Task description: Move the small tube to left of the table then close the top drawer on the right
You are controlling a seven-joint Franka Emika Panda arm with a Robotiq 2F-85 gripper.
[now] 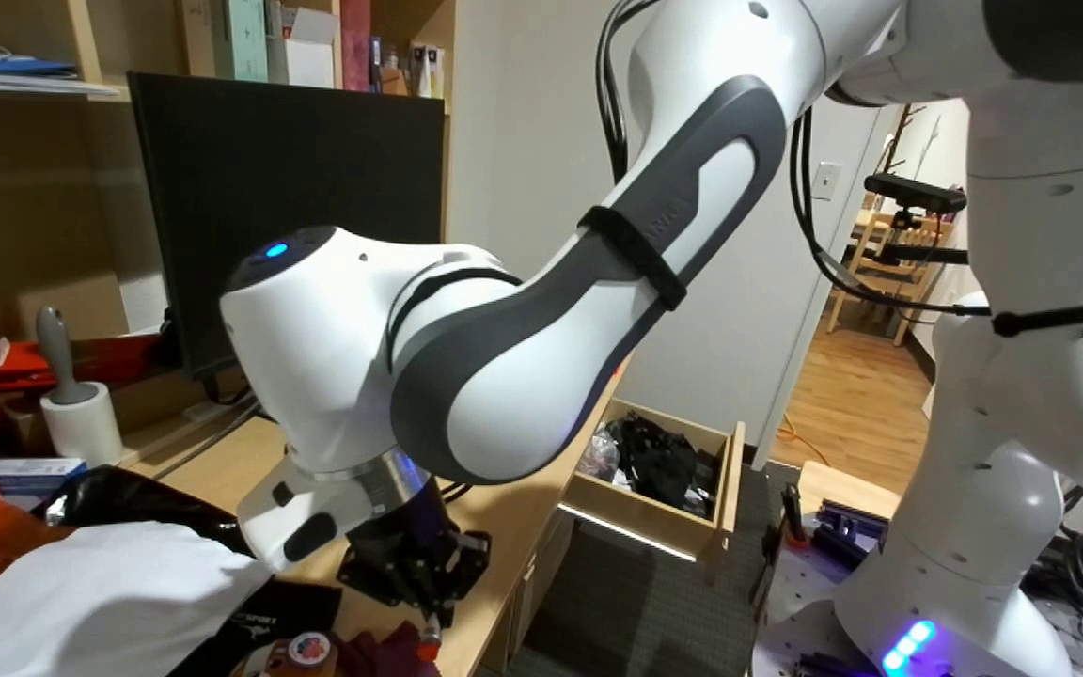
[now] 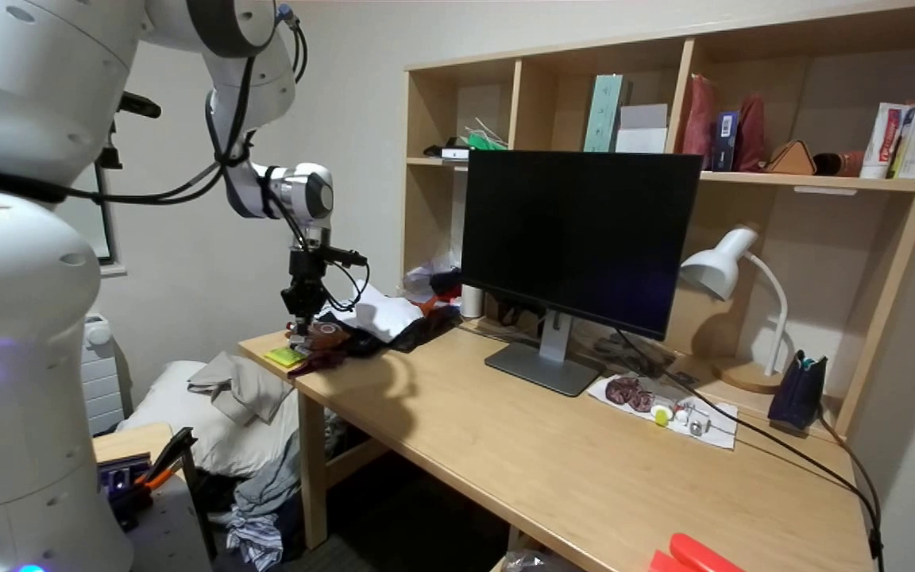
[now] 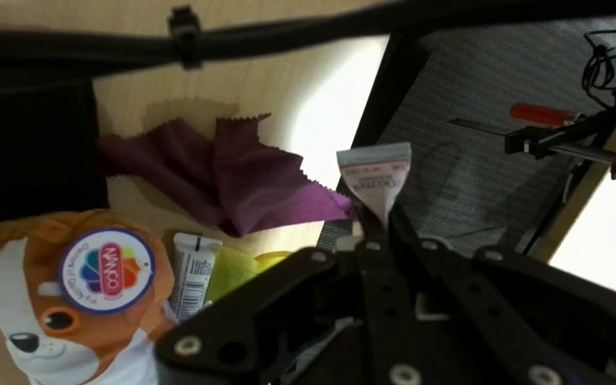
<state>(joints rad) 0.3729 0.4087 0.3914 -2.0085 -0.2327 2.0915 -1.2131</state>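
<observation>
The small tube (image 3: 375, 176) is white with a flat crimped end. My gripper (image 3: 385, 224) is shut on it in the wrist view, with the flat end sticking out beyond the fingertips. In an exterior view its red end (image 1: 430, 649) points down below the gripper (image 1: 432, 616). In an exterior view the gripper (image 2: 299, 322) hangs just above the far-left corner of the table (image 2: 584, 477), near its front edge. The table also shows in an exterior view (image 1: 504, 508). The top drawer (image 1: 640, 520) is pulled out, with black items and clear plastic inside.
A purple cloth (image 3: 254, 187), a dog-shaped pouch (image 3: 72, 342), a white tube-like item with a barcode (image 3: 194, 275) and a yellow packet (image 2: 285, 356) lie near the gripper. A monitor (image 2: 581, 238) and lamp (image 2: 716, 266) stand at the back. A lint roller (image 1: 81, 423) stands beside a white cloth (image 1: 109, 602).
</observation>
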